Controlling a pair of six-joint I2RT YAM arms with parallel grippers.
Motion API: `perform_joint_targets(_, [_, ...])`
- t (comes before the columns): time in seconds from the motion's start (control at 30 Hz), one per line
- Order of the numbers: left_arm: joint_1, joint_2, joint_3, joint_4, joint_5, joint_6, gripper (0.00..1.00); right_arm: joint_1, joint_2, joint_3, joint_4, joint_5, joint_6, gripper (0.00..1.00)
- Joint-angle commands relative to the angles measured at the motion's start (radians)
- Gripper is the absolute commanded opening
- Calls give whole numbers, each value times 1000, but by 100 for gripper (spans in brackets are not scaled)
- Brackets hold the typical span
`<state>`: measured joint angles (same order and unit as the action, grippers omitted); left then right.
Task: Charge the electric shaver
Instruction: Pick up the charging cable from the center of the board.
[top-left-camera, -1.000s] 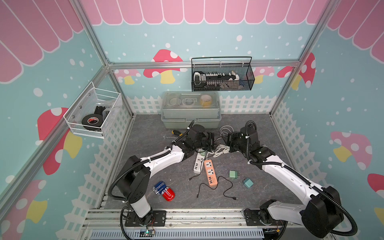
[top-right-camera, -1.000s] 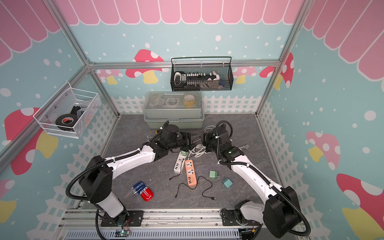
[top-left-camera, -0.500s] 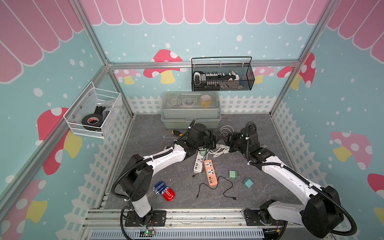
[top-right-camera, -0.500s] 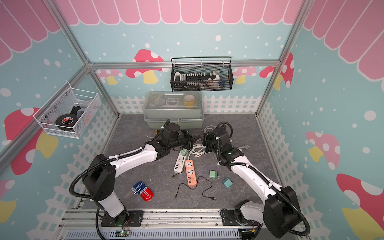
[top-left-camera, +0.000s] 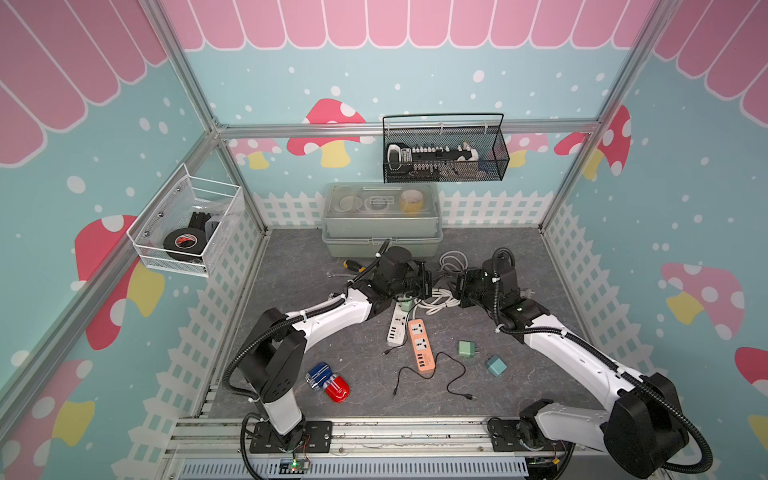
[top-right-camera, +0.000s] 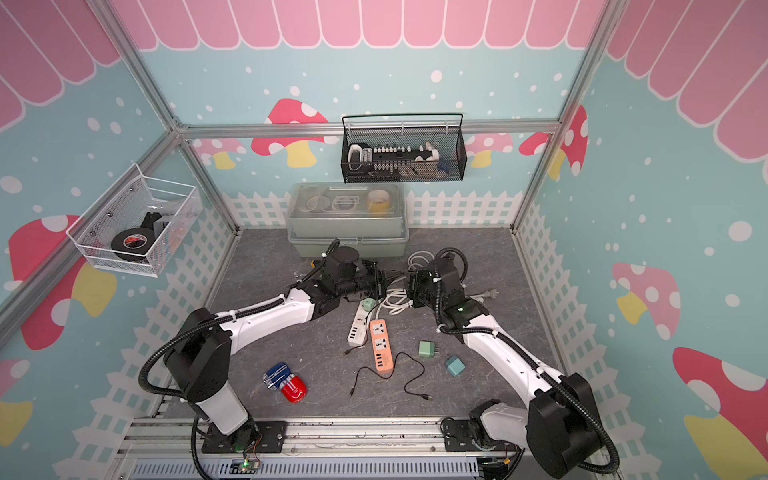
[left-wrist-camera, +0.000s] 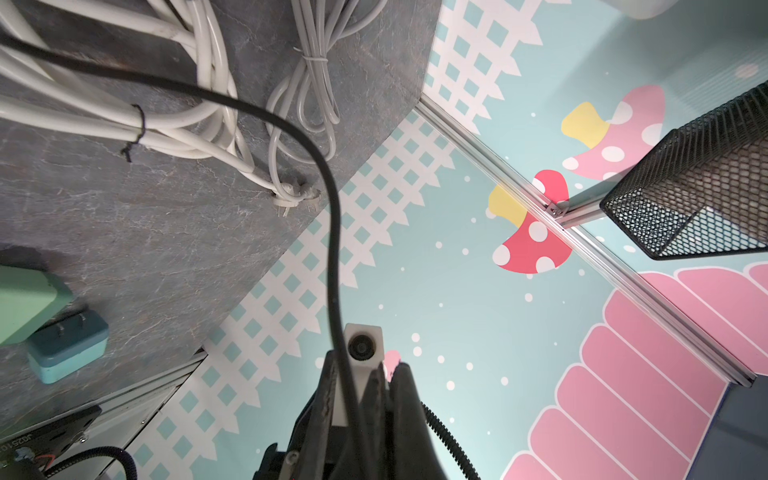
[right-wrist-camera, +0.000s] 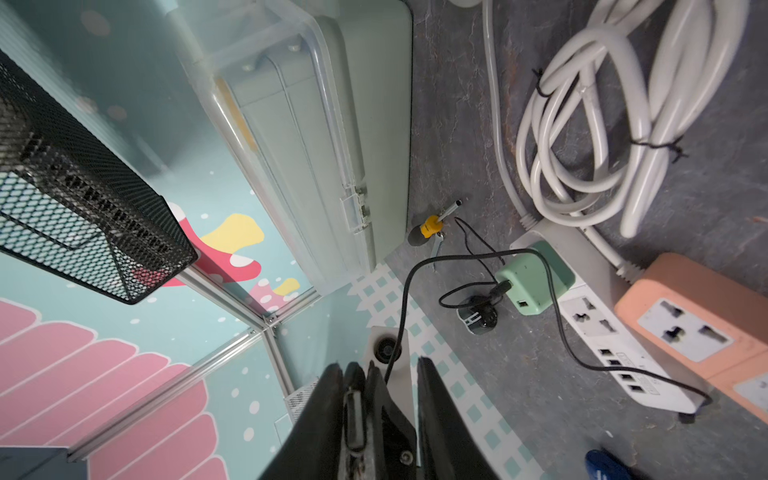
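My two grippers face each other closely above the mat's middle in both top views. My left gripper (top-left-camera: 428, 278) (left-wrist-camera: 357, 370) is shut on a thin black cable (left-wrist-camera: 332, 232). My right gripper (top-left-camera: 458, 286) (right-wrist-camera: 399, 365) stands open, and the same cable (right-wrist-camera: 557, 316) runs into its gap. The cable's other end hangs loose past a green adapter (right-wrist-camera: 536, 278) seated on the white power strip (right-wrist-camera: 615, 345) (top-left-camera: 397, 328). A small dark grey device (right-wrist-camera: 478, 320), seemingly the electric shaver, lies on the mat beside the adapter. My left arm hides it in both top views.
A grey toolbox (top-left-camera: 382, 220) stands at the back, with a screwdriver (top-left-camera: 353, 264) in front of it. Coiled white cords (top-left-camera: 440, 299) lie under the grippers. An orange power strip (top-left-camera: 422, 345), a loose black cable (top-left-camera: 432, 374), two loose adapters (top-left-camera: 465, 349) (top-left-camera: 496, 365) and a red-and-blue item (top-left-camera: 328, 382) lie nearer.
My left gripper has shut on the black cable. My right gripper, shut before, has opened. Both arms have stayed almost in place.
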<state>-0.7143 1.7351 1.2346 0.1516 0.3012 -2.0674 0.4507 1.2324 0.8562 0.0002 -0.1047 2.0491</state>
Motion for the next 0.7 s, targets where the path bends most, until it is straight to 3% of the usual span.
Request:
perform_joint_targets(0.0, [6, -35, -11, -16, 13, -111, 0, -14, -22, -16, 14, 4, 7, 27])
perform_joint_targets(0.3, [7, -22, 4, -17, 23, -106, 0, -18, -17, -10, 12, 2, 2, 0])
perform_joint_targets(0.37, [7, -12, 13, -18, 36, -98, 4, -18, -15, -6, 14, 1, 4, 0])
perform_joint_targets(0.47, [7, 1, 26, -19, 49, -85, 19, -18, -12, 5, 9, -3, 6, 0])
perform_joint_targets(0.67, [6, 23, 59, -33, 57, -71, 22, -18, -7, 20, -9, -7, 5, 0])
